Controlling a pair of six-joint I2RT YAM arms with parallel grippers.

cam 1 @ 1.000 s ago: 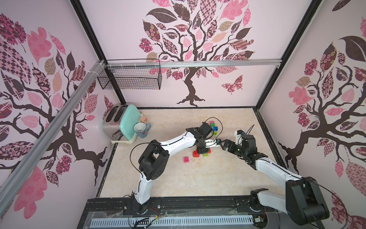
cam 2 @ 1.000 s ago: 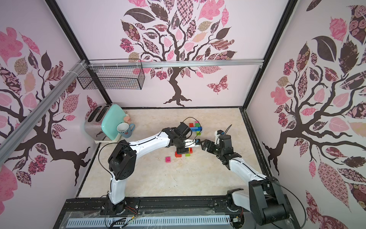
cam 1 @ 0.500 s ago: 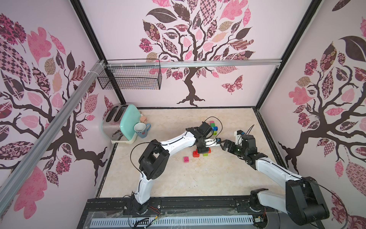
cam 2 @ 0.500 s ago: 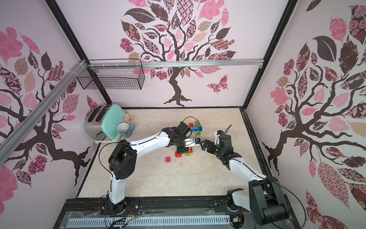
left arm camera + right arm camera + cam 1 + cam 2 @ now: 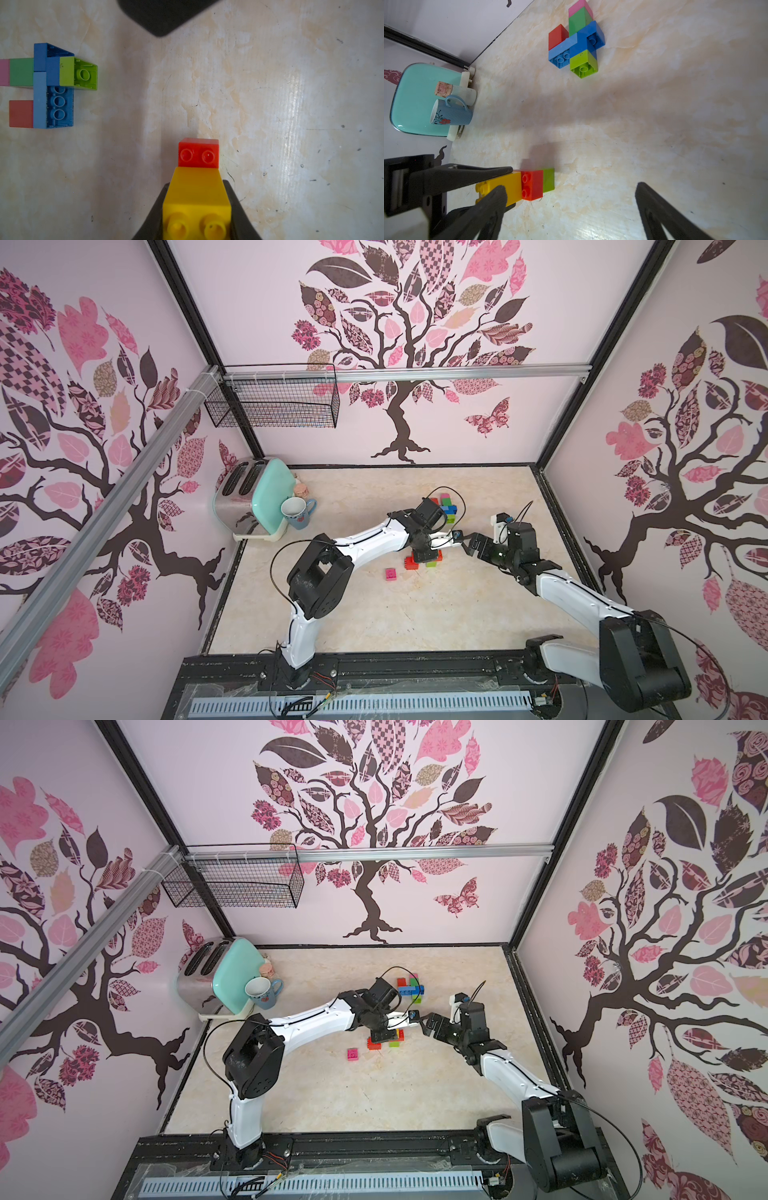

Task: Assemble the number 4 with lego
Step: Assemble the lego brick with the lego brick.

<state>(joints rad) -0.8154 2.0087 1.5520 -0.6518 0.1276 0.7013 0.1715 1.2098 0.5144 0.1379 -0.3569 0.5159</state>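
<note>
My left gripper is shut on a yellow lego brick. A red brick is joined to the yellow one's far end. In the right wrist view a green brick follows the red brick, making a short row low over the table. In both top views this row lies under the left gripper. My right gripper stands open just right of it, holding nothing. A joined cluster of blue, green, red and pink lego lies farther back. A single pink brick lies to the left.
A mint toaster, a blue mug and a small corked jar stand at the table's back left. A wire basket hangs on the rear wall. The table's right edge runs close behind the right arm.
</note>
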